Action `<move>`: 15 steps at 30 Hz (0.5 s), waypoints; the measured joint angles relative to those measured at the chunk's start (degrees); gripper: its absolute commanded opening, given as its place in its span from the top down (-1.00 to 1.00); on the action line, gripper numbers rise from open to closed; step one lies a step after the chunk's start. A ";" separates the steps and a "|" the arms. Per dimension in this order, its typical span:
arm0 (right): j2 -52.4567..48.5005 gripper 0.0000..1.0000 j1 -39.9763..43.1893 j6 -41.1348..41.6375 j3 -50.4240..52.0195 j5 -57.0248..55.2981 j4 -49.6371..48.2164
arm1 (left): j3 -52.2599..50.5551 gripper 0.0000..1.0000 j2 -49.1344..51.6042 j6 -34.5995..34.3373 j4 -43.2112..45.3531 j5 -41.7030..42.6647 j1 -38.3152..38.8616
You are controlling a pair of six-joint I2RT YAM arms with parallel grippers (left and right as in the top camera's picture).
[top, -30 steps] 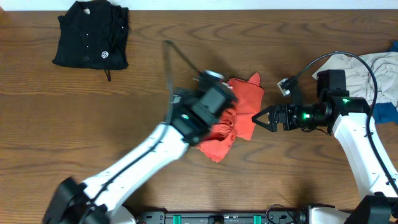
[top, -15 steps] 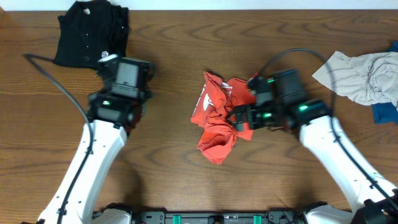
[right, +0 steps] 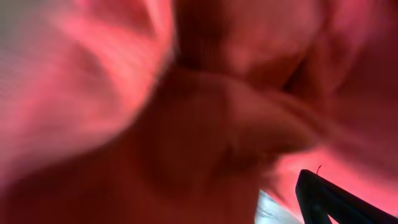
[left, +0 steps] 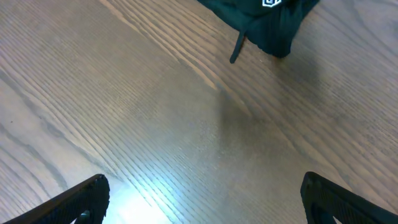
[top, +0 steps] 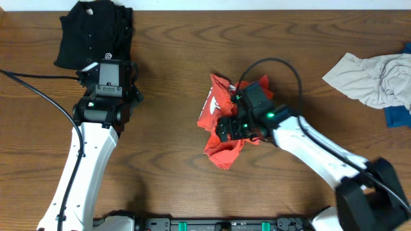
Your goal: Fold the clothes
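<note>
The red-orange T-shirt (top: 221,106) lies crumpled at the table's middle, with a bit of white print showing on its left side. My right gripper (top: 223,128) is pressed down into its lower part. The right wrist view is filled with blurred red cloth (right: 186,93); only the right finger (right: 339,202) shows, set far out to the side, and the other finger is buried. My left gripper (top: 108,67) is open and empty (left: 205,180) above bare wood, just below the folded black buttoned shirt (top: 93,35), whose edge shows in the left wrist view (left: 267,22).
A pale grey garment (top: 372,77) lies bunched at the right edge over a blue piece (top: 397,115). The wooden table (top: 167,167) is bare around the red shirt. The left arm's cable runs off the left edge.
The left arm has pulled away from the red shirt to the left, up beside the black shirt. The right arm has moved left from the table's right side onto the red shirt.
</note>
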State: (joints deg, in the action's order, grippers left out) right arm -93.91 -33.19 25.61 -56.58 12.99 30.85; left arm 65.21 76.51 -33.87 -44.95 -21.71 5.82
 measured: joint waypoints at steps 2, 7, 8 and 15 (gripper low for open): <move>-2.01 -0.92 -1.14 0.98 -0.48 -0.72 0.66 | 0.00 -0.96 -0.02 -0.15 -0.26 0.22 0.00; -3.87 -0.34 -1.92 2.86 -2.14 -2.82 2.86 | 0.00 -0.96 -0.02 -0.42 -1.22 0.42 0.00; -3.87 -0.26 -1.73 2.97 -2.56 -3.04 3.65 | 0.00 -0.96 -0.02 -0.44 -1.22 0.42 0.00; -3.87 0.30 0.83 1.99 -8.96 -5.38 10.99 | 0.00 -0.96 0.00 -0.46 -1.22 0.42 0.00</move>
State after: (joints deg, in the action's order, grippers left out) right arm -97.78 -32.36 27.59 -65.54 7.62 41.85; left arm 65.21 76.51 -34.33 -46.17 -21.30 5.82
